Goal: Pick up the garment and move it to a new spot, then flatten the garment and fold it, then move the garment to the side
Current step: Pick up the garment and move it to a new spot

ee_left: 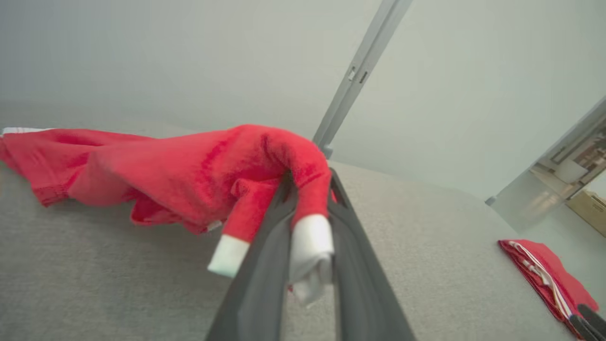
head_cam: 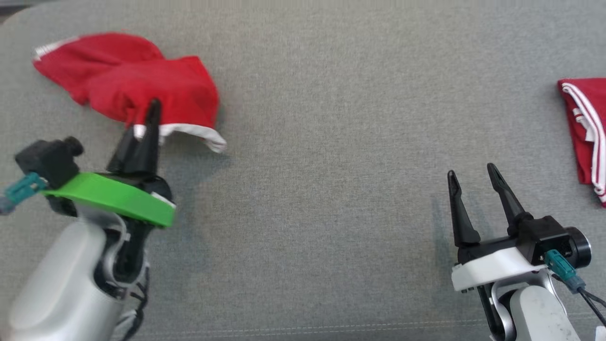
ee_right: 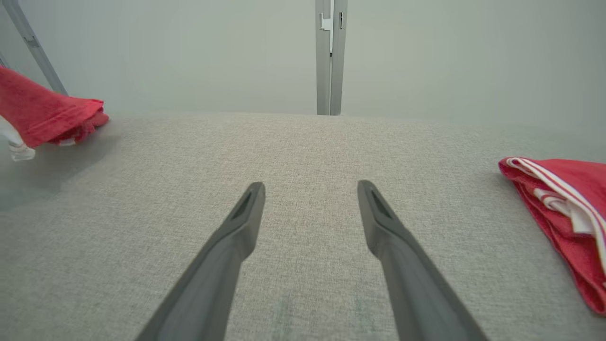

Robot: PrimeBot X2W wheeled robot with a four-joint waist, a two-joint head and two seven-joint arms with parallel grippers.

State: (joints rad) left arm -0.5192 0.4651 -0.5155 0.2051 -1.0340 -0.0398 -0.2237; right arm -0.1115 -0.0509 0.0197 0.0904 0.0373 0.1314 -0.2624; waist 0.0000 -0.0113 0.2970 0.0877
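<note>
The garment (head_cam: 142,80) is red with white trim and lies crumpled at the far left of the grey padded surface (head_cam: 331,142). My left gripper (head_cam: 152,106) is shut on its near edge. In the left wrist view a fold of red cloth with a white cuff is pinched between the fingers of the left gripper (ee_left: 310,182), and the rest of the garment (ee_left: 156,166) trails left onto the surface. My right gripper (head_cam: 472,171) stands open at the lower right. It holds nothing, and the right gripper (ee_right: 310,185) hovers over bare fabric, far from the garment (ee_right: 38,113).
A second red garment with white stripes (head_cam: 587,128) lies folded at the right edge, also seen as the folded garment (ee_right: 563,208) right of my right fingers. A grey upright post (ee_right: 330,57) stands behind the surface's far edge.
</note>
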